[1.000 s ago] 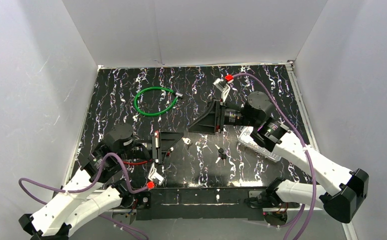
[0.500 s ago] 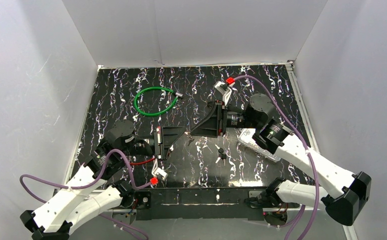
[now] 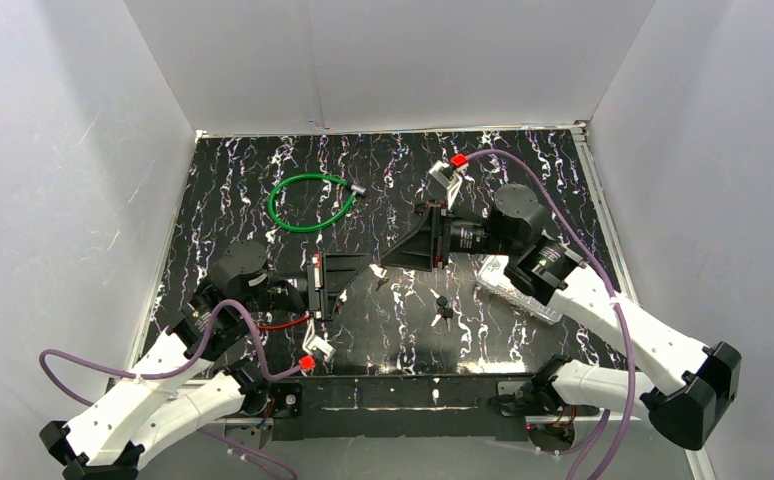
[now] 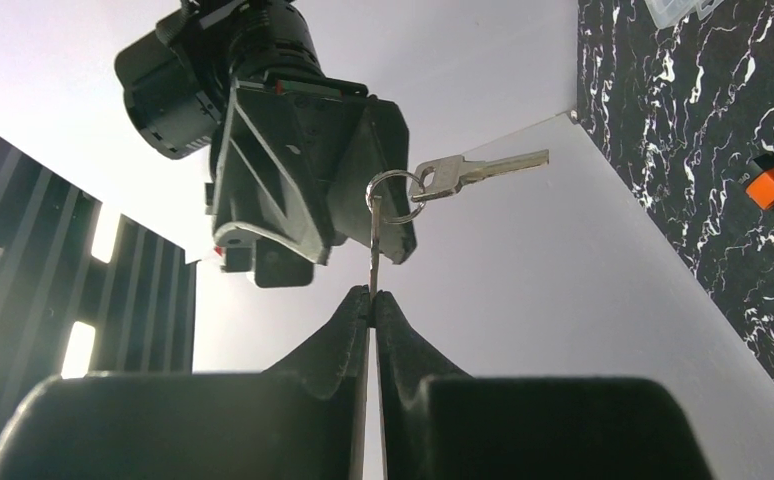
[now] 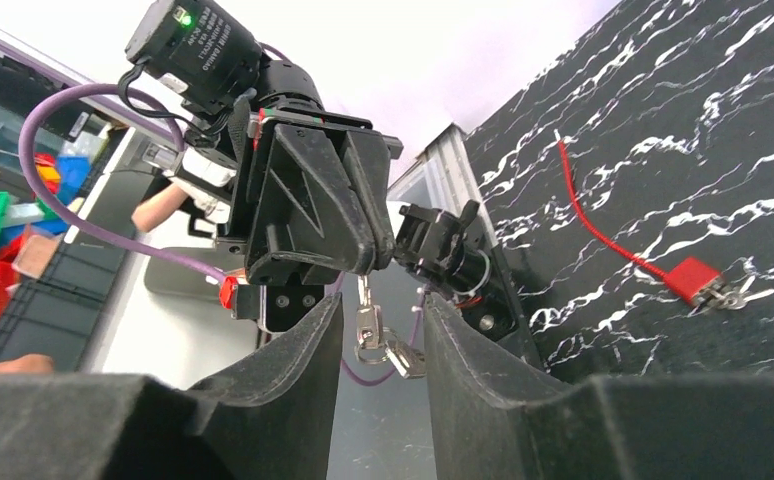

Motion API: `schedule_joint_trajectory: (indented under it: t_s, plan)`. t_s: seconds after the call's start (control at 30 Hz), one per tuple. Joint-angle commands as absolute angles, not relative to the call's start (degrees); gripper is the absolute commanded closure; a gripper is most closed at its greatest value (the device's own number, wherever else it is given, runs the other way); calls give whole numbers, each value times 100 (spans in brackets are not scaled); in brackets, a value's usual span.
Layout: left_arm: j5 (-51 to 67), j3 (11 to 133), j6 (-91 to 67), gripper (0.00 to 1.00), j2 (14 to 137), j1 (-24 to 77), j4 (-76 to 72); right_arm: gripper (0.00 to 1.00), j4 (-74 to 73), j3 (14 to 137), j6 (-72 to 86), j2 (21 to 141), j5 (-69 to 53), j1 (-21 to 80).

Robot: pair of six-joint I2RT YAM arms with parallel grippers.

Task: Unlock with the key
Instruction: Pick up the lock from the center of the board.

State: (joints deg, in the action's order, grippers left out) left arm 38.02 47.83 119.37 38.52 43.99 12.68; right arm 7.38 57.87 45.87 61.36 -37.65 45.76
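Note:
My left gripper [image 4: 371,297] is shut on the blade of a silver key [image 4: 374,240], held above the table. A ring with a second key [image 4: 468,170] hangs from it. My right gripper [image 5: 380,305] faces the left one tip to tip. Its jaws stand apart on either side of the hanging key bunch [image 5: 383,338], with a gap showing on both sides. In the top view the two grippers meet mid-table, left [image 3: 363,268] and right [image 3: 385,262]. A green cable lock [image 3: 308,202] lies toward the back, just left of centre, away from both.
A red cable with a small red lock body [image 5: 696,279] lies on the table by the left arm. Black-headed keys [image 3: 443,308] lie near the front middle. A clear plastic box [image 3: 516,291] sits under the right arm. White walls enclose the table.
The left gripper lifted and moved right with the key toward the right gripper. The right gripper's jaws narrowed around the hanging keys, then held still.

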Motion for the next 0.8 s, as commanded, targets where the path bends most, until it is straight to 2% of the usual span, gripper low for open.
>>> schedule_joint_trajectory:
  t_s: [0.0, 0.17, 0.27, 0.77]
  plan:
    - [3883, 4896, 12901, 100, 3817, 4412, 1134, 60, 1234, 5888, 4903, 6272, -4269, 4553]
    - [3847, 4886, 12908, 100, 3851, 4412, 1093, 66, 1627, 5839, 5145, 6341, -4596, 4563]
    - [3820, 4878, 12932, 100, 3880, 4414, 1065, 74, 1671, 5837, 5239, 6391, -4742, 4562]
    - [3772, 4895, 12979, 100, 3937, 4412, 1011, 75, 1863, 5857, 5450, 6672, -5033, 4623]
